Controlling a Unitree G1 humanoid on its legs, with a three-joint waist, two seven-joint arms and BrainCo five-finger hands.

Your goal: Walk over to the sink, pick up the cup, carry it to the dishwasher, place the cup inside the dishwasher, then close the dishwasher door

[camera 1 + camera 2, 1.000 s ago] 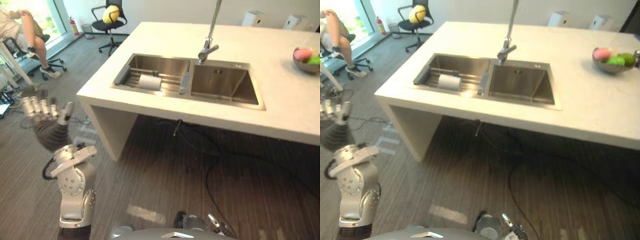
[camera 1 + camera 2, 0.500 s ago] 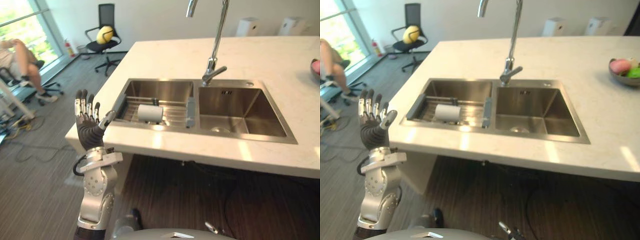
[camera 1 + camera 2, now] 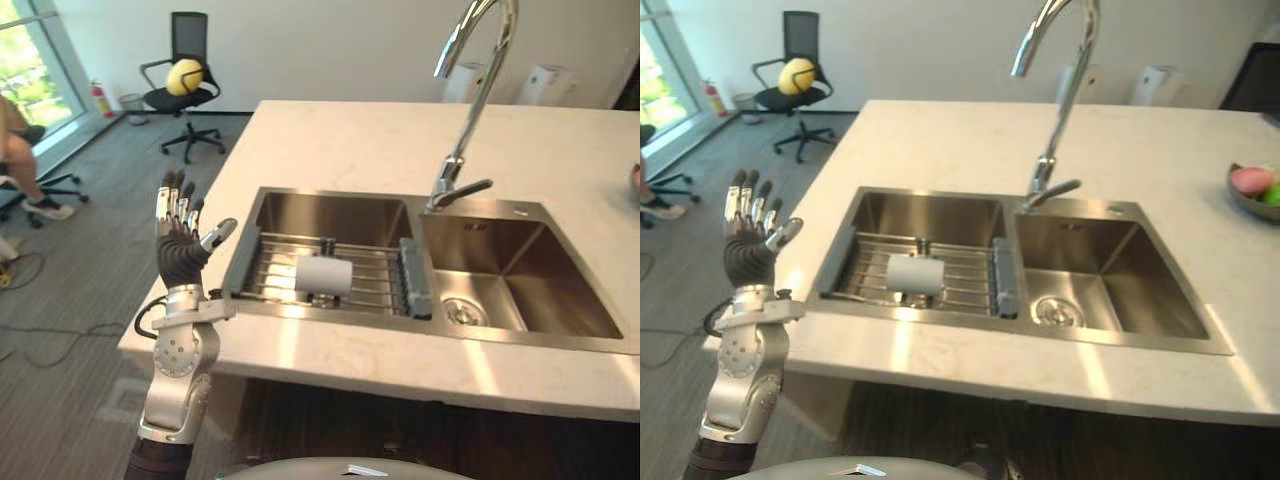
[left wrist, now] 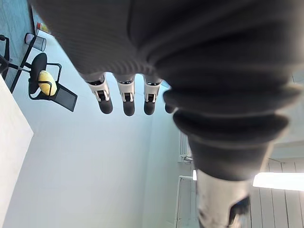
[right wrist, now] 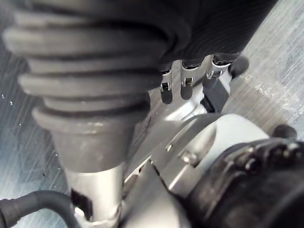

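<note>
Hanging low, the silver right hand (image 5: pixel 183 83) is held slack-fingered. Left of the stainless-steel double sink (image 3: pixel 330 213), the silver left hand (image 3: pixel 180 255) is raised, fingers spread. Rightward beyond it, the white cylindrical cup (image 3: pixel 323 275) is laid crosswise in the sink's left basin, nearer that hand.

I could read no text, number or sign anywhere. The sink (image 3: pixel 520 252) carried a small dark mark on the back wall of its right basin, too small for me to make out. The red fire extinguisher (image 3: pixel 97 100) far in the background showed no label I could read.
</note>
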